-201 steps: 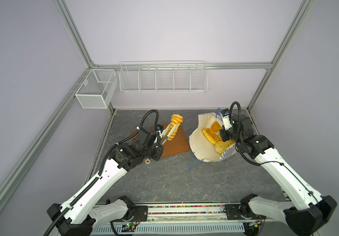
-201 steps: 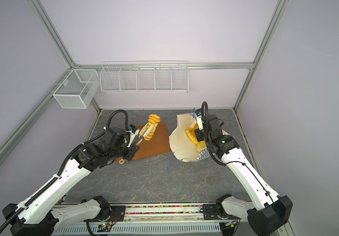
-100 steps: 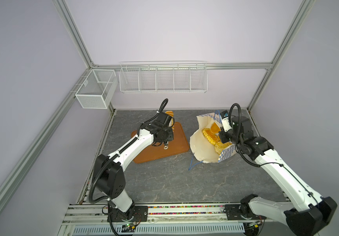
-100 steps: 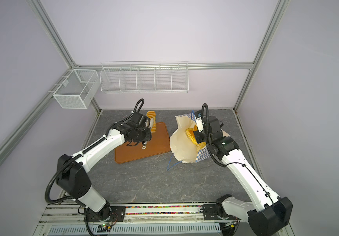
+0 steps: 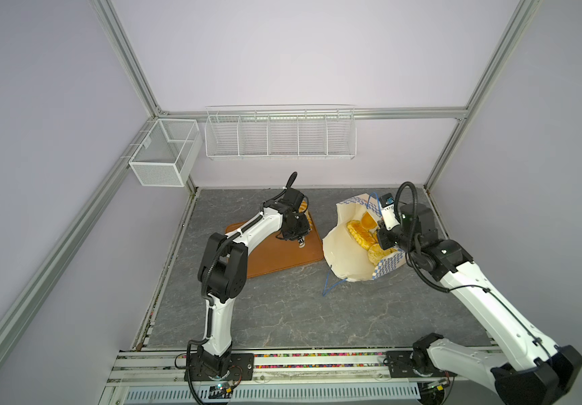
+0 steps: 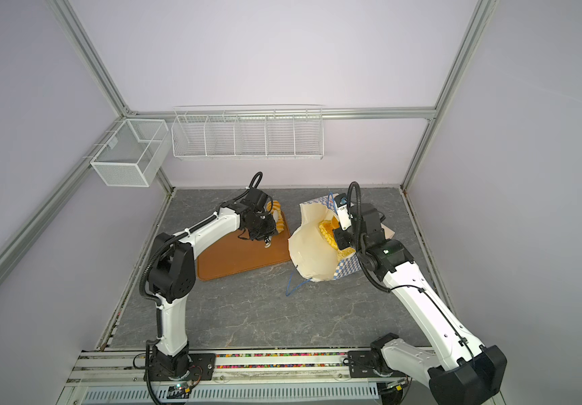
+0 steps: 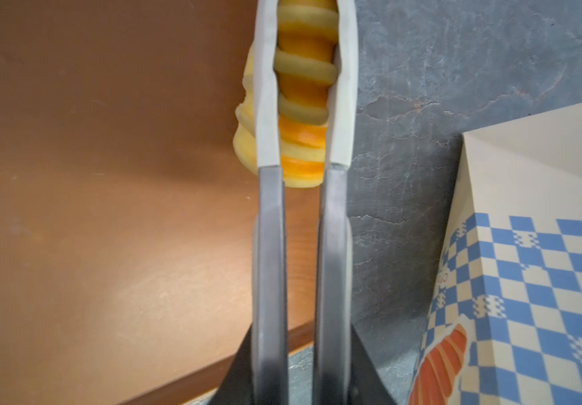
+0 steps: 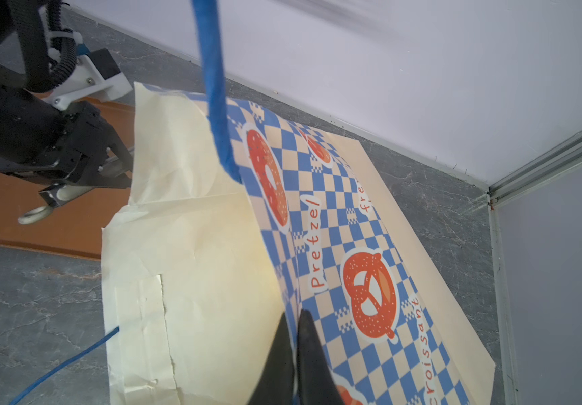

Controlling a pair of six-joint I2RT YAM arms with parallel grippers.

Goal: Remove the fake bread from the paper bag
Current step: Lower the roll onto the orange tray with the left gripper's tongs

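The left claw (image 7: 305, 35) gripped a ridged golden-yellow toy loaf (image 7: 303, 87) lengthwise over the edge of the flat brown tray (image 7: 107, 175); the right claw (image 8: 294, 317) pinched the rim of the cream checkered paper bag (image 8: 194, 245).

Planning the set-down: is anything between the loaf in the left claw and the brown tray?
Nothing visible. The left claw holds the loaf over the brown tray's edge; the tray shows bare there, and the paper bag stands apart.
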